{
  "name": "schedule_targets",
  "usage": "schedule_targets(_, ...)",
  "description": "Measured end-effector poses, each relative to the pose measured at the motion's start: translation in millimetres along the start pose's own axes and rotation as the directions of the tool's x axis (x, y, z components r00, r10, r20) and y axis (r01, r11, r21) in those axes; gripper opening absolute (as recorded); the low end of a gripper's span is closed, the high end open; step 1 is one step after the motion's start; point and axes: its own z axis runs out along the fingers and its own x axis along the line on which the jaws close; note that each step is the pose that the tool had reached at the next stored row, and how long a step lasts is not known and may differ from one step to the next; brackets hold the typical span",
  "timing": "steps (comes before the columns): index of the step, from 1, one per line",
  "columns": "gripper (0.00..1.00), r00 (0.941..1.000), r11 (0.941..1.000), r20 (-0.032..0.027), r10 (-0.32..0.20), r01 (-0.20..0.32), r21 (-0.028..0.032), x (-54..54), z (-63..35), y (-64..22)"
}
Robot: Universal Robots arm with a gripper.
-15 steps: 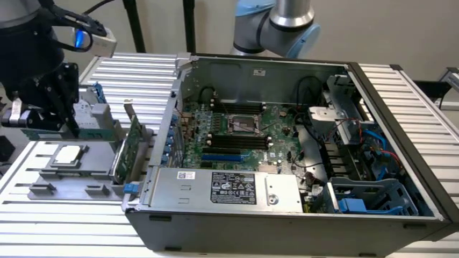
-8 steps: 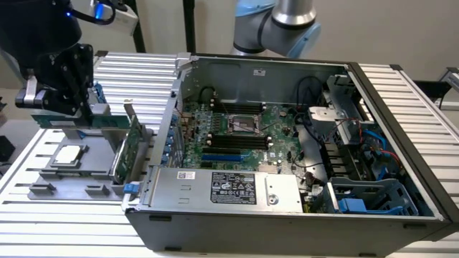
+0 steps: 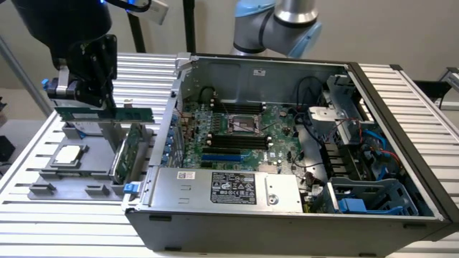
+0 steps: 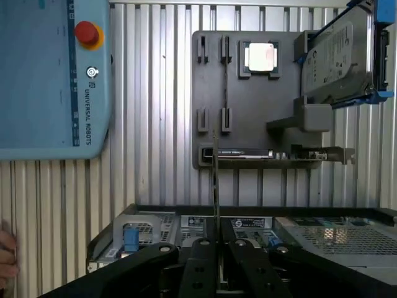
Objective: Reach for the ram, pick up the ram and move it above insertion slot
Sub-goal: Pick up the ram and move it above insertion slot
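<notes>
One ram stick (image 3: 104, 114) sits pinched in the gripper (image 4: 216, 243), fingers closed on its top edge, seen edge-on in the wrist view as a thin vertical line (image 4: 216, 180) rising from between the black fingers (image 4: 201, 264). In the exterior view the stick hangs level under the black gripper body (image 3: 92, 70), just above the grey parts holder (image 3: 72, 172) on the slatted table (image 3: 43, 215), at that view's left and outside the open PC case (image 3: 287, 215). Judgement: lift looks done or nearly so; carry to the board not yet made. To do it well: keep the stick level & square in the grip, clear the case wall w/ room to spare, line its long edge parallel w/ the black insertion slot (image 3: 237, 141), one of several alike beside the CPU socket (image 3: 244, 124), not the blue slot (image 3: 222, 158). Around the holder: a loose CPU (image 3: 66, 155), a taller expansion card (image 3: 128, 156) standing on edge, a hard drive (image 4: 341, 53). Teach pendant (image 4: 53, 74) lies on the table; a person's fingertips (image 4: 6, 261) at the edge of the wrist view.
</notes>
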Motion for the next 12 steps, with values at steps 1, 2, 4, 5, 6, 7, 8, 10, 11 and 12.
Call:
schedule_targets(1,0.14,1.0000,1.0000,0.0034,0.000,0.000,0.0001,-0.1,-0.2,-4.5)
schedule_targets(2,0.14,1.0000,1.0000,0.0065,0.000,0.000,0.0000,-0.1,-0.5,-9.1)
schedule_targets(4,0.14,0.9999,1.0000,0.0115,0.000,0.000,0.0000,-0.3,-0.8,-18.1)
schedule_targets(5,0.14,0.9999,1.0000,0.0136,-0.001,0.001,-0.0001,-0.4,-1.0,-22.6)
schedule_targets(6,0.14,0.9999,1.0000,0.0153,-0.001,0.001,0.0000,-0.6,-1.1,-27.1)
schedule_targets(7,0.14,0.9999,1.0000,0.0163,-0.001,0.001,0.0000,-0.8,-1.3,-31.6)
schedule_targets(8,0.14,0.9999,1.0000,0.0172,-0.001,0.001,-0.0001,-1.1,-1.5,-36.3)
schedule_targets(10,0.14,0.9998,1.0000,0.0180,-0.001,0.001,-0.0005,-2.0,-1.8,-45.4)
schedule_targets(11,0.14,0.9998,1.0000,0.0182,-0.001,0.001,-0.0010,-2.4,-1.9,-49.9)
schedule_targets(12,0.14,0.9998,1.0000,0.0183,-0.001,0.001,-0.0017,-3.0,-2.0,-54.4)
